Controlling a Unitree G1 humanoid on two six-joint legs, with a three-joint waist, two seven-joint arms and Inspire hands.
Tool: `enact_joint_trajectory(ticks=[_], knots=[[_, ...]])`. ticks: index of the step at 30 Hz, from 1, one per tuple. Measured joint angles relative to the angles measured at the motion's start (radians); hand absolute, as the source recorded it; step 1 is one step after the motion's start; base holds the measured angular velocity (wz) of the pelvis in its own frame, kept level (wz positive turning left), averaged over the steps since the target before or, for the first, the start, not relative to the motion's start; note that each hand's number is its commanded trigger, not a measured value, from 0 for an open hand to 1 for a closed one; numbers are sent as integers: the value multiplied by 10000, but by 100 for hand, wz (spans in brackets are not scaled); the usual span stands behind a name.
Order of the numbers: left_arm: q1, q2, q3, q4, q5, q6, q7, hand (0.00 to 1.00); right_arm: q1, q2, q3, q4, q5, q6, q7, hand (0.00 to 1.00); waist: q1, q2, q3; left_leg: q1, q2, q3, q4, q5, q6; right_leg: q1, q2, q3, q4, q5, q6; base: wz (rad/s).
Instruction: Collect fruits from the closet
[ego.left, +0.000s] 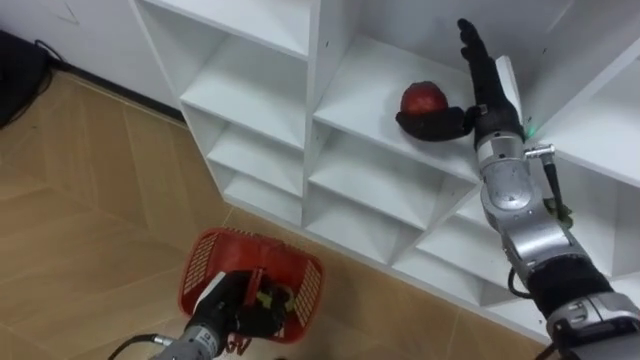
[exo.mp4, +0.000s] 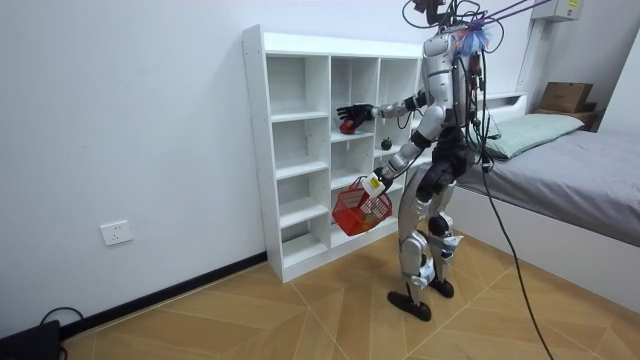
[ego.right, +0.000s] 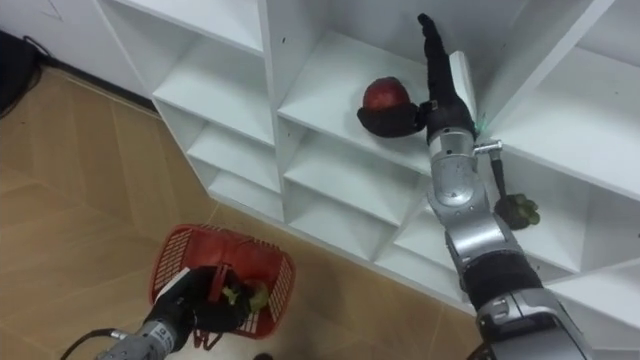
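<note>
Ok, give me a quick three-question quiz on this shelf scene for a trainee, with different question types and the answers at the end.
1. True or false: the left hand holds the basket.
2. Where is the apple? A: in the basket. B: on a shelf. C: in the left hand.
3. Fill in: beside the apple, the right hand has its fingers ___ (straight or curled).

Key: 1 true; 2 B; 3 straight.

Eye views look down closely on the shelves (ego.left: 245, 85), shared with the distant room view.
</note>
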Motion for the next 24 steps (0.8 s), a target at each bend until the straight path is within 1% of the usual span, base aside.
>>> enact_joint_trajectory(ticks=[4, 10, 12, 18, 24], knots=[[-39, 0, -29, 0, -5, 0, -1, 100, 0, -1, 21, 25, 249, 167, 158, 0, 5, 4, 2, -39, -14, 80, -3, 22, 20, -66, -15, 13, 47, -4, 7, 0], [-92, 9, -292, 2, 11, 10, -24, 100, -6, -1, 21, 264, 561, 186, 422, 0, -26, 6, 4, -41, -13, 100, -1, 26, 27, -70, -37, -53, 134, -25, 33, 3], [-103, 5, -308, 6, 11, 16, -66, 100, -4, 0, 19, 423, 550, 271, 580, 0, -25, 8, 5, -69, -12, 106, 7, 29, 33, -105, -55, -73, 207, -31, 39, 6], [-221, 7, -368, 16, 6, 351, -72, 100, -161, -1, -37, 669, 823, 275, 692, 0, -51, 4, 3, -183, -36, 150, 11, 64, 88, -235, -163, -155, 331, -42, 55, 1], [-475, -12, -362, 221, -7, 389, -70, 100, -506, -2, -83, 1243, 819, 249, 885, 0, -27, 4, 3, -187, -47, 162, 13, 108, 105, -250, -170, -229, 366, -44, 57, 0]])
